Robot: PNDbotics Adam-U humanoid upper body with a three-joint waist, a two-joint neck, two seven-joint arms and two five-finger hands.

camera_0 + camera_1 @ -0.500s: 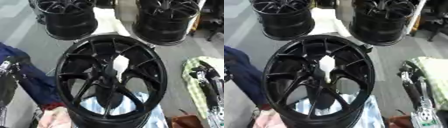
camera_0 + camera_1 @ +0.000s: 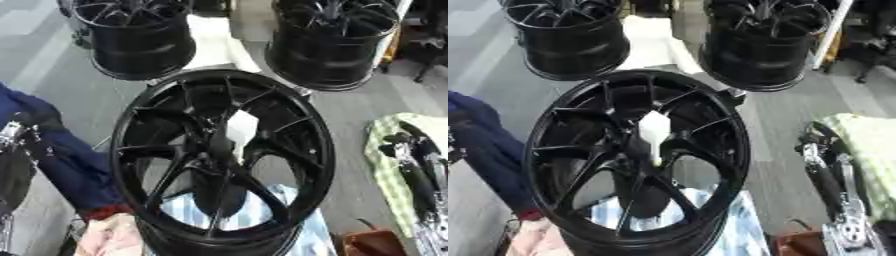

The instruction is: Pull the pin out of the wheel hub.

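A large black multi-spoke wheel [image 2: 223,160] stands tilted in the middle of both views, its open face toward me. Its hub [image 2: 214,150] sits where the spokes meet, with a white object at its right side. I cannot make out a pin there. My left hand [image 2: 16,137] shows as black and silver parts at the left edge, apart from the rim. My right hand [image 2: 820,150] hangs at the right, also clear of the wheel. Neither hand touches anything.
Two more black wheels [image 2: 136,35] [image 2: 332,40] stand on the floor behind. A blue cloth [image 2: 61,160] lies left of the wheel, a green checked cloth [image 2: 389,170] at the right. Striped fabric [image 2: 262,210] and a brown object [image 2: 372,245] lie near the bottom.
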